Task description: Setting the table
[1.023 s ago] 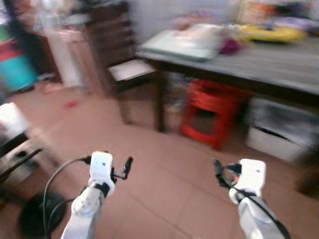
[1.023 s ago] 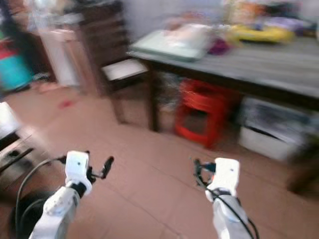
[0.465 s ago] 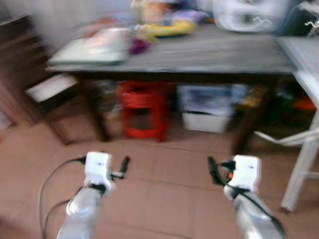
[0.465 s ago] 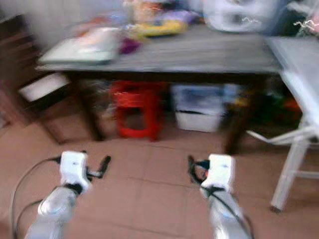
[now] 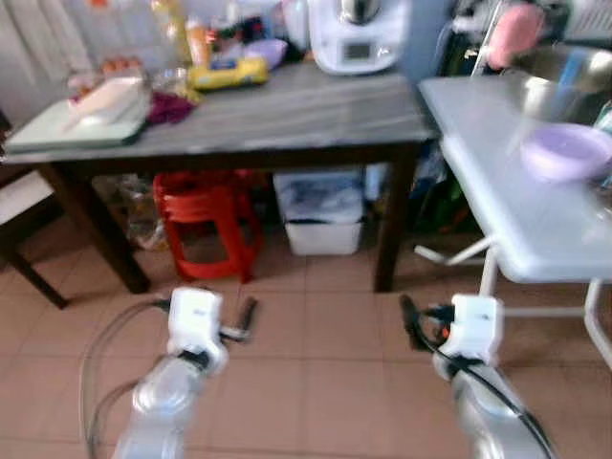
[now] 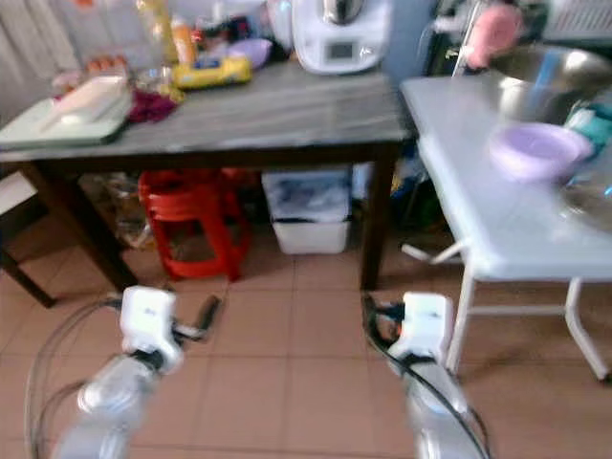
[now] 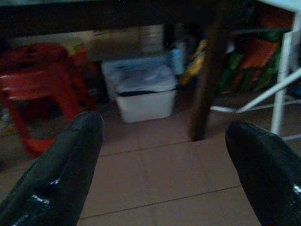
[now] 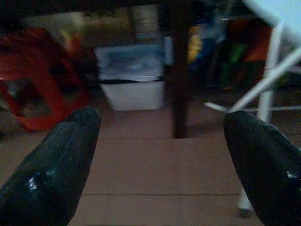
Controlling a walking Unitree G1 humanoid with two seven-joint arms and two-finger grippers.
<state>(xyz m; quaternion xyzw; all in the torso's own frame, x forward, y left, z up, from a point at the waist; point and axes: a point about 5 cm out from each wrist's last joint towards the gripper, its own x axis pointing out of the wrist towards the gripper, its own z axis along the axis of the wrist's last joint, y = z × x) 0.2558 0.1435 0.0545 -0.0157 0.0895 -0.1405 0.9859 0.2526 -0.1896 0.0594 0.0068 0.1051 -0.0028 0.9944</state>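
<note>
At lower left the left gripper [image 7: 160, 155] hangs over the tiled floor [image 5: 316, 382], fingers apart, empty. At lower right the right gripper [image 8: 157, 155] does likewise. At upper right, a purple bowl [image 5: 564, 150] rests on the white tabletop [image 5: 497, 206].

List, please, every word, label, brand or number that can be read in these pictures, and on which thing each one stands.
None can be read.
White kitchen machine on the dark table: its small display is too blurred.
Yellow package: print too blurred.
Bottles at the back: labels too small.
Storage box under the table: no readable label.
</note>
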